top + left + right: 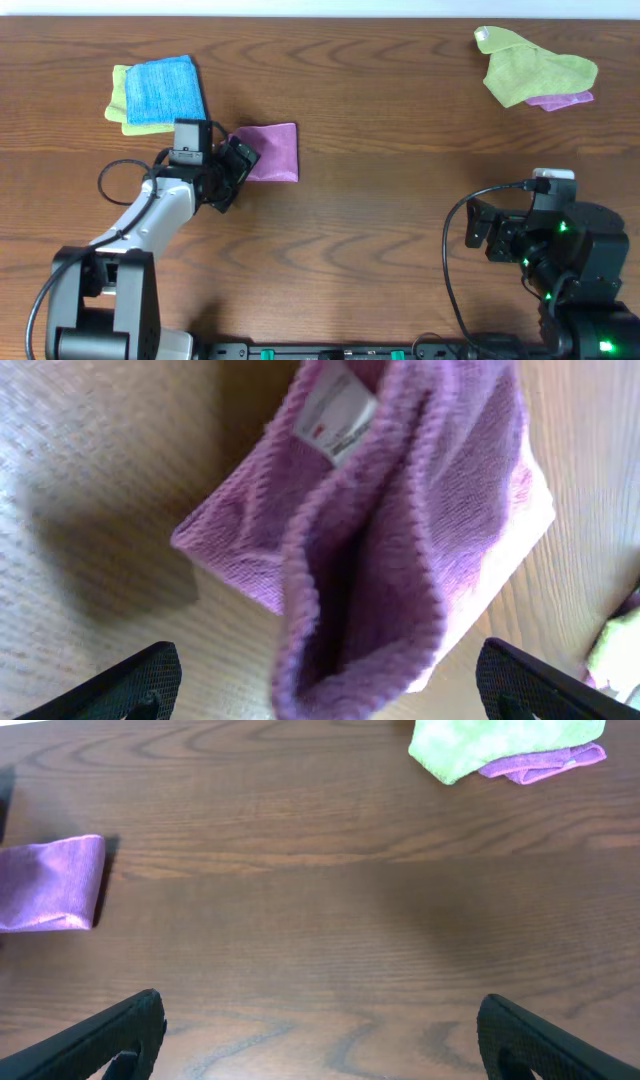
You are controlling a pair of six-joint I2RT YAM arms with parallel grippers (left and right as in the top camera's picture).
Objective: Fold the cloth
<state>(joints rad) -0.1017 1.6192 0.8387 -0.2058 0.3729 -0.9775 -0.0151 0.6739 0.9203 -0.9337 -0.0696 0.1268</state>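
The purple cloth (273,152) lies folded into a small rectangle on the wooden table, left of centre. In the left wrist view the cloth (400,560) shows its folded layers and a white tag (337,415) near the top. My left gripper (240,160) sits at the cloth's left edge, open, its fingers (325,685) wide apart on either side of the fold. My right gripper (480,228) is open and empty at the front right, far from the cloth. The right wrist view shows the cloth (50,883) at the far left and the open right fingers (320,1040).
A blue cloth (165,90) lies on a lime-green cloth (122,100) at the back left. Another lime-green cloth (535,65) covers a purple one (560,100) at the back right; the same pair shows in the right wrist view (500,745).
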